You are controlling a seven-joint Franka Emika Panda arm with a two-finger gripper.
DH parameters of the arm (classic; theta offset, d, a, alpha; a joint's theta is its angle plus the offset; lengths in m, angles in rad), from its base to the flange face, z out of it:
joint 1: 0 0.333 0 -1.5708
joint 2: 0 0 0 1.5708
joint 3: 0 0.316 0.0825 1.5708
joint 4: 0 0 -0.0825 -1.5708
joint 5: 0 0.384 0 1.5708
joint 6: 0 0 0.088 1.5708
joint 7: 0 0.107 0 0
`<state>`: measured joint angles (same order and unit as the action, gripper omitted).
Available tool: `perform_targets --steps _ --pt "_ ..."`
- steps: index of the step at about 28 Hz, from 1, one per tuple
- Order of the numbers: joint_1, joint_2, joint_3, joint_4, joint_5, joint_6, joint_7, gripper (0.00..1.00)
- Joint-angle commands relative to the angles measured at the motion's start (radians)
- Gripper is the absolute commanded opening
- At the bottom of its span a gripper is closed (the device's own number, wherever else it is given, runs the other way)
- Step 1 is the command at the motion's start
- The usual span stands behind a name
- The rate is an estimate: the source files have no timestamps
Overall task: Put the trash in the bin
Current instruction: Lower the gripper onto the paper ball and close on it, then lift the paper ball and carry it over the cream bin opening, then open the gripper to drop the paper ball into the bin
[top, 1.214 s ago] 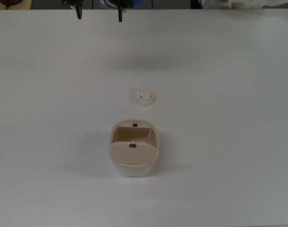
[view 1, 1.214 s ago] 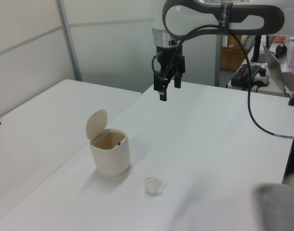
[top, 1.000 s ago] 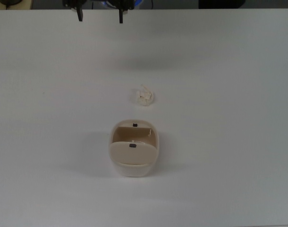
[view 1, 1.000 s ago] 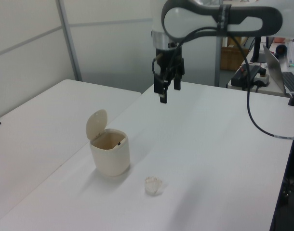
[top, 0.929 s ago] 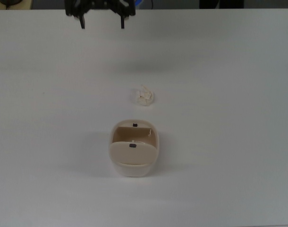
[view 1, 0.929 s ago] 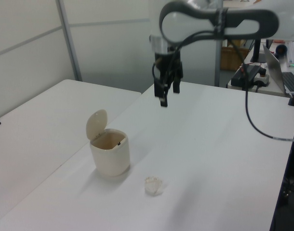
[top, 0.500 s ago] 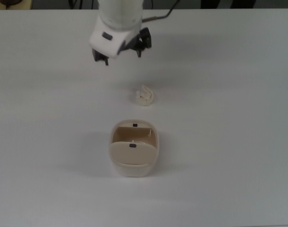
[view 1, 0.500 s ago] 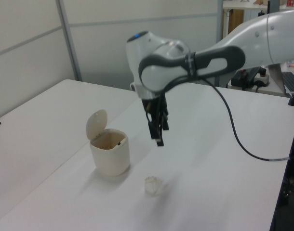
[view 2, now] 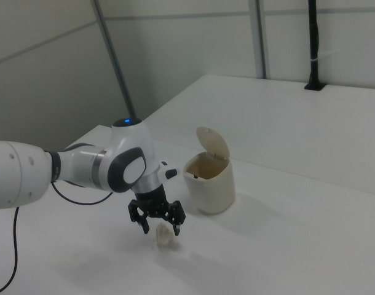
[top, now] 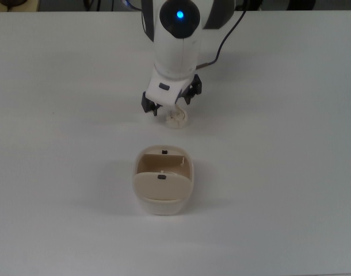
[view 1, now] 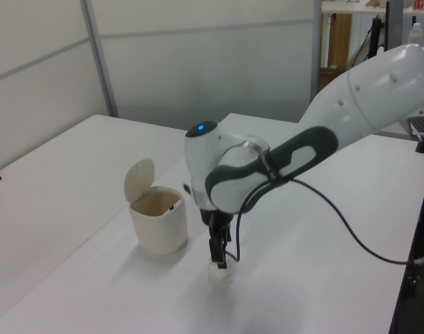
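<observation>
The end effector (view 2: 157,225) hangs just above the desk with its two fingers spread apart, and it holds nothing. Right under it, between the fingers and a little lower, sits the trash (view 2: 165,238), a small crumpled ball of off-white paper lying on the desk. I think the paper is very light and soft, so it should squash easily and will not break. It could slide or roll away if a finger bumps it from the side. The best place to grab it looks like the fat middle of the ball, with one finger on each side. A little past the trash, away from the arm, stands the bin (view 2: 210,181), a small cream pot with round corners. Its flap lid stands up, so the top is open and you can see inside. The bin and the trash are near each other but not touching. The desk (top: 290,172) is white, flat and smooth. Around it are pale grey wall panels with thin posts, and a black cable trails from the arm.
</observation>
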<state>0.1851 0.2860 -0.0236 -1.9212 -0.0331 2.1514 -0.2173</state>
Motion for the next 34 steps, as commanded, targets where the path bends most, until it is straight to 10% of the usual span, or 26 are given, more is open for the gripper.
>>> perform_targets --steps 1,6,9,28,34 --pt "0.007 0.041 -0.004 0.002 -0.016 0.05 -0.016 0.93" --pt "0.007 0.051 -0.004 0.008 -0.016 0.079 -0.019 0.43" --pt "0.007 0.048 -0.004 0.011 -0.013 0.079 -0.016 0.3" --pt "-0.013 -0.022 -0.019 0.229 -0.01 0.096 0.004 0.3" --pt "-0.015 0.008 -0.021 0.254 -0.019 0.35 0.12 0.33"
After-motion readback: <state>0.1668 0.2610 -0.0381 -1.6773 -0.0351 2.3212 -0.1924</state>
